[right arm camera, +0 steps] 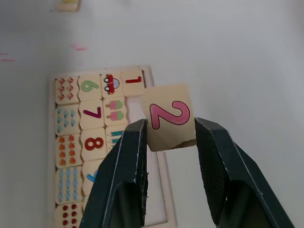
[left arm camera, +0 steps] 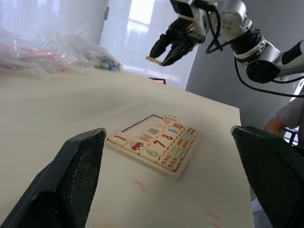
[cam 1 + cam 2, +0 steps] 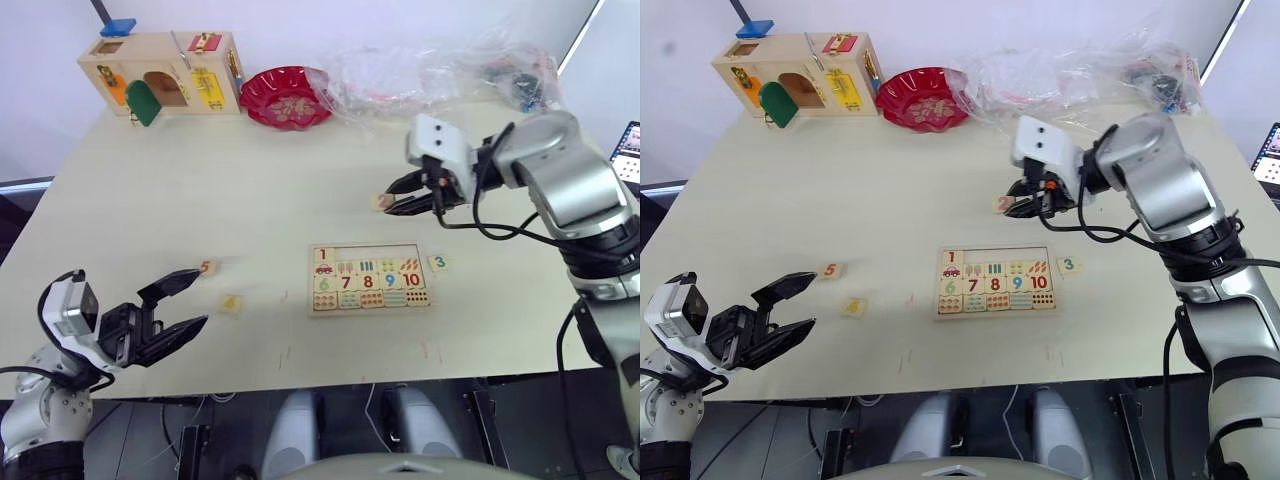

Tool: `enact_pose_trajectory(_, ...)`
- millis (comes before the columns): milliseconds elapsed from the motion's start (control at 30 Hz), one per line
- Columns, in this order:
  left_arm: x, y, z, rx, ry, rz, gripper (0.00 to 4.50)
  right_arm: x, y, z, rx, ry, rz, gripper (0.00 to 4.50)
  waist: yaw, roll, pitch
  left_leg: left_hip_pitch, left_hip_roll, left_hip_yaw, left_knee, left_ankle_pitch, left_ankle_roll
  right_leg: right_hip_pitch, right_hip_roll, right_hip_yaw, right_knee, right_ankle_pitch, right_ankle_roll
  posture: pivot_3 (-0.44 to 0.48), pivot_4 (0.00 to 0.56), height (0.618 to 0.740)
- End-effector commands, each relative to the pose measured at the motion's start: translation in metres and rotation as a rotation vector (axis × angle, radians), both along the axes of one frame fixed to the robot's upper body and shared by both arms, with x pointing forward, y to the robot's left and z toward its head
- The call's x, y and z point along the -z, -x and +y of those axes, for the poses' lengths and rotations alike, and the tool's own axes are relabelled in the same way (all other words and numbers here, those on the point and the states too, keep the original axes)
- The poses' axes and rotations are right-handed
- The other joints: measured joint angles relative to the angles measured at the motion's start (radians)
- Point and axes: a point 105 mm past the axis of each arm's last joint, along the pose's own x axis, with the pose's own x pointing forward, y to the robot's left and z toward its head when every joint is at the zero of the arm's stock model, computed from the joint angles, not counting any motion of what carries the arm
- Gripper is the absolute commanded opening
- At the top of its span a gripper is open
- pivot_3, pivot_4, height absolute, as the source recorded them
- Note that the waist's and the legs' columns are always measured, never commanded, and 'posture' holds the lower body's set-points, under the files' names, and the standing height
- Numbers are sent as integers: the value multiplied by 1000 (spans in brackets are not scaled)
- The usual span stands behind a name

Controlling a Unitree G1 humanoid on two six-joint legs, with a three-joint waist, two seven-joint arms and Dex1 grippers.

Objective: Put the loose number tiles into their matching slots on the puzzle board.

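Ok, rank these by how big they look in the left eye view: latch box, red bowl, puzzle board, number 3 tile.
1. Latch box
2. Puzzle board
3. Red bowl
4. Number 3 tile
The board and bowl look close in size, and the board sits nearer the camera, so that order is unsure.

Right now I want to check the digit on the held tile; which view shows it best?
The right wrist view: the 2 tile faces the camera between the right hand's fingers. The eye views show it small; the left wrist view shows it edge-on.
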Motion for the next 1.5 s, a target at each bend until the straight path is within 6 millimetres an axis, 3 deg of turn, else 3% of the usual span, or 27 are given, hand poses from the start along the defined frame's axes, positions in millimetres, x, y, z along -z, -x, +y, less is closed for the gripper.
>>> enact_pose_trajectory(33, -8, 1, 3, 6, -14, -38, 4500, -2, -4, 22, -9, 33, -1, 974, -3, 0, 0, 0, 0, 0, 0, 0, 0, 0, 0, 0, 0, 0, 0, 0, 150, 740)
enact_pose_trajectory(233, -6, -1, 12, -19, -16, -35, 4500, 25, -24, 52, 39, 132, 8, 974, -6, -1, 0, 1, 0, 0, 0, 0, 0, 0, 2, -1, 2, 0, -1, 0, 150, 740)
enact_pose_trajectory(467, -1, 1, 17, -44, -21, -31, 4500, 53, -11, 72, -24, 262, 61, 974, -6, -1, 0, -1, 0, 0, 0, 0, 0, -2, 1, -1, 1, 0, 0, 0, 150, 740)
enact_pose_trajectory(900, 10, 9, 32, -103, -57, 2, 4500, 75, -14, 62, 4, 370, 67, 974, -7, -1, 0, 0, 0, 0, 0, 0, 0, -2, 1, -1, 1, 0, 0, 0, 150, 740)
enact_pose_trajectory(1500, 11, 6, 35, -103, -68, 2, 4500, 76, -21, 61, 60, 352, 78, 974, -7, -1, 0, 0, 0, 0, -1, 0, 0, -2, 1, -1, 2, 0, -1, 0, 150, 740)
